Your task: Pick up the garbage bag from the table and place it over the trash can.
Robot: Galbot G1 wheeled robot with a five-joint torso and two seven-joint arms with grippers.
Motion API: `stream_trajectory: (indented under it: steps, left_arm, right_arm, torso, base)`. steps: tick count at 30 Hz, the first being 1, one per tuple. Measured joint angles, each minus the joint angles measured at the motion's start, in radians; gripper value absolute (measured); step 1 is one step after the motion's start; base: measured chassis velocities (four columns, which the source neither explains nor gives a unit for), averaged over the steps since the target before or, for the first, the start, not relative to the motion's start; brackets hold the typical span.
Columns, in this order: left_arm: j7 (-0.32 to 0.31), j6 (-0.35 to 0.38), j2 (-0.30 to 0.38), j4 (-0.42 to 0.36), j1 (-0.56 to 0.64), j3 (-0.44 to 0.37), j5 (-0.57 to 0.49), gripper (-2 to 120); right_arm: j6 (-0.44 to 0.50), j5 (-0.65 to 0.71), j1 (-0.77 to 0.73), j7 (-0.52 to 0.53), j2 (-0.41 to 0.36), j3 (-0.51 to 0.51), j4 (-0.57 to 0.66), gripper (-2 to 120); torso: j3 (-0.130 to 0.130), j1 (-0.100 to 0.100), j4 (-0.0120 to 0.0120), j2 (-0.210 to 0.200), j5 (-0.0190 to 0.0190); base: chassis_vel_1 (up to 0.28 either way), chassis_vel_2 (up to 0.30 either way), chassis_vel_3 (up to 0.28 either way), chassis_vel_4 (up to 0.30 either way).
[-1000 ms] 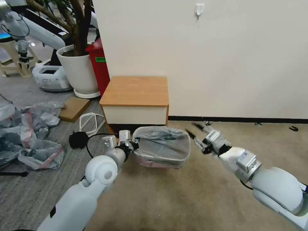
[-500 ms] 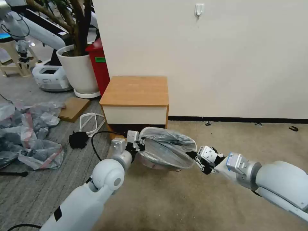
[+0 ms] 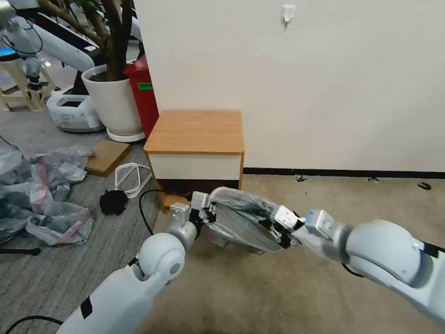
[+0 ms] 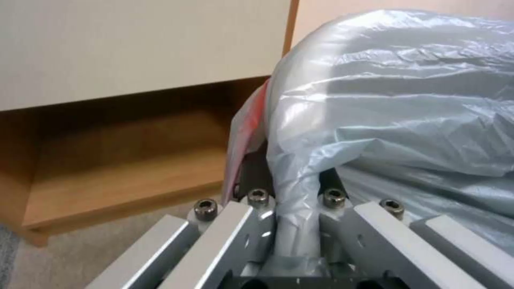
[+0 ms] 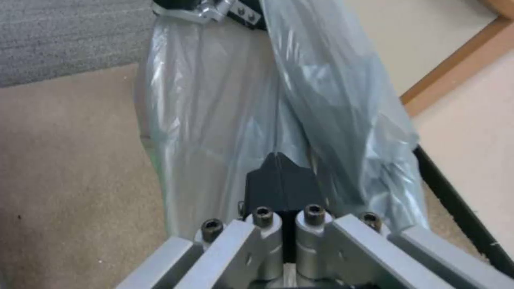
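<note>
One garbage bag, grey and translucent, is stretched between two grippers low over the carpet, directly in front of the table. A strip of its pink-red band shows beside the left gripper in the left wrist view. The trash can cannot be made out under the plastic.

One left gripper is at the bag's left end. Its fingers are closed, and a bunched fold of plastic runs down between them in the left wrist view. The left arm reaches forward from lower left, forearm rising toward the table's front right corner.

One right gripper is at the bag's right end. In the right wrist view its dark fingertips are pressed together against the film; a pinch on the plastic cannot be confirmed. The right arm enters from the right edge, angled inward to the left.

One table stands against the wall, its top bare. One heap of grey-and-pink bags lies on the floor, well apart at far left.
</note>
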Motion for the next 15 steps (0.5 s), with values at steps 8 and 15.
stream_trajectory:
  steps: [8,15]
  left_arm:
    - [-0.002,0.001,0.010,-0.002,-0.004,0.009,-0.003,3]
    - [-0.004,0.004,0.038,-0.017,-0.012,0.007,-0.017,3]
  right_arm:
    - [0.001,-0.004,0.131,0.018,0.023,-0.147,-0.053,0]
    - [0.002,-0.005,0.222,0.031,0.044,-0.217,-0.080,0]
  torso:
    - [0.000,0.000,-0.0001,0.000,0.0001]
    - [0.000,0.000,0.0000,0.000,0.0000]
  base:
    - [0.000,0.000,0.000,0.000]
    - [0.000,0.000,0.000,0.000]
